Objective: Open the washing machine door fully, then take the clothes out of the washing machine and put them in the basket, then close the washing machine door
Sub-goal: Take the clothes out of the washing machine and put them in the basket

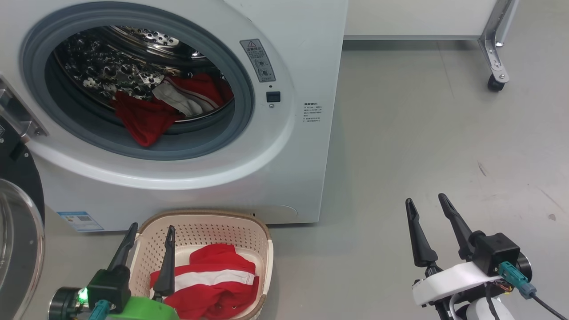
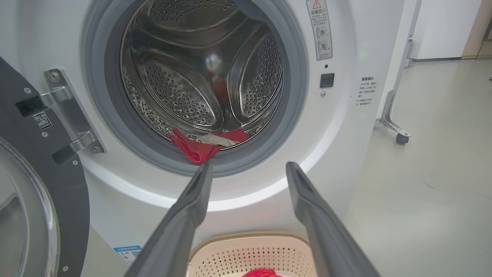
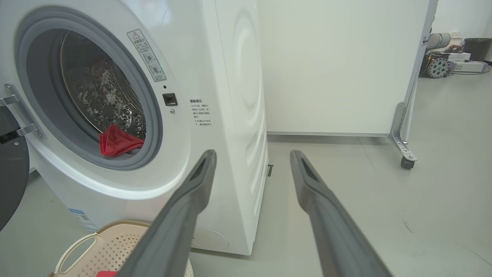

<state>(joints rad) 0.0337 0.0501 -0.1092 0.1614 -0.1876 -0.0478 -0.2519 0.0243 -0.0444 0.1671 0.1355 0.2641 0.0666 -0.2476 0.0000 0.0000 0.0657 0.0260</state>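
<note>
The big white front-loading washing machine (image 1: 289, 155) stands with its round black-rimmed glass door (image 1: 20, 231) swung open at the left. Red clothes with a pale striped panel (image 1: 151, 115) lie at the front of the perforated steel drum (image 1: 102, 62), 1 fold hanging over the grey gasket (image 1: 242, 89). The cream perforated plastic basket (image 1: 253, 231) sits against the machine's base, holding 1 red garment with a white stripe (image 1: 213, 284). The left gripper (image 1: 152, 226) hovers at the basket's left rim, its 2 fingers spread wide, empty. The right gripper (image 1: 425, 198), equally wide and empty, hangs well to the right. The smooth grey floor (image 1: 422, 133) is faintly scuffed. Behind, a white panel (image 1: 413, 18) stands on a metal leg with a black caster (image 1: 494, 83).
</note>
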